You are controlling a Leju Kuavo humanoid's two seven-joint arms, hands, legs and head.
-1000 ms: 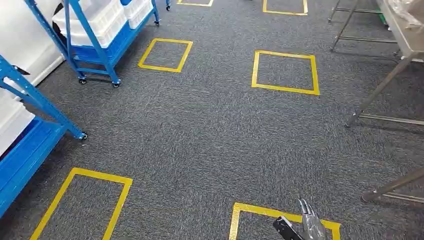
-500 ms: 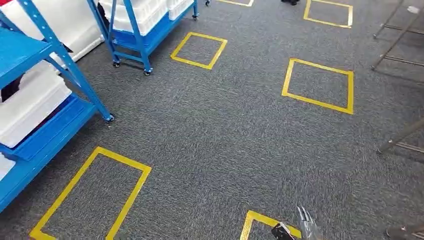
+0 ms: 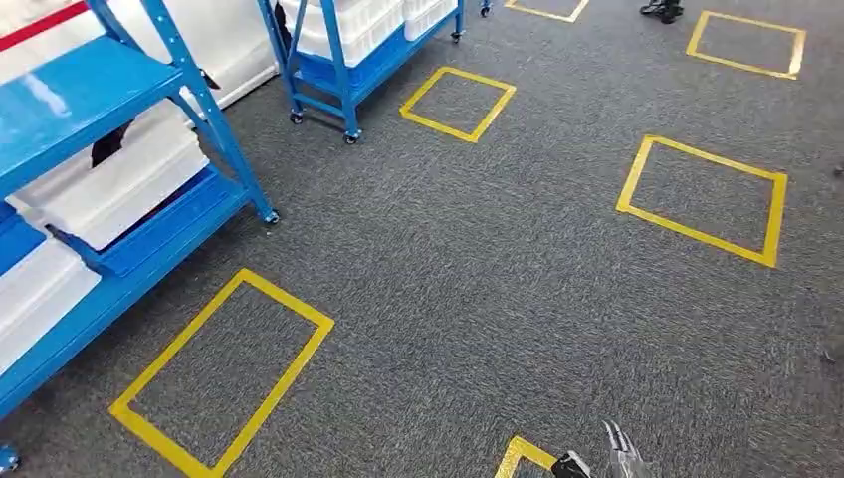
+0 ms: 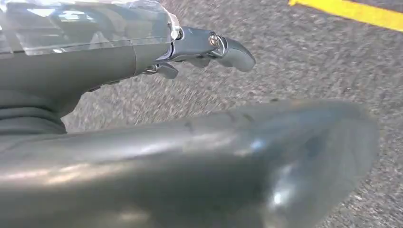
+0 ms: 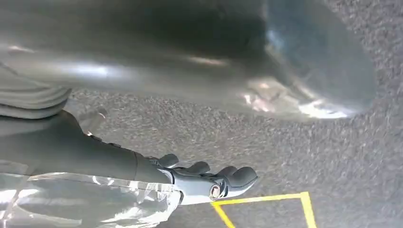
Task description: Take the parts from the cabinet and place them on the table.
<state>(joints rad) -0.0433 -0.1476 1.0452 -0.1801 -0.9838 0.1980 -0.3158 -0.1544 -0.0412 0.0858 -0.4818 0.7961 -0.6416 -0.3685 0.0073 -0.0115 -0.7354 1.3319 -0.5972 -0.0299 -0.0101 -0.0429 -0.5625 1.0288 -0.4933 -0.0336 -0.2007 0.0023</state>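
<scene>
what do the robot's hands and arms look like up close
Both look alike. The left hand has a smooth dark grey cover, a thick rounded grey thumb and darker fingers, with a small round metal screw at one finger. Crinkled clear plastic film wraps the part behind it. The right hand shows the same grey cover, dark fingers, screw and clear film.

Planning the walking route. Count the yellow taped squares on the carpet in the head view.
5: one by the near blue rack, one by the far rack, one at right, one top right, a corner beside the right hand. Another's edge may show at top.
</scene>
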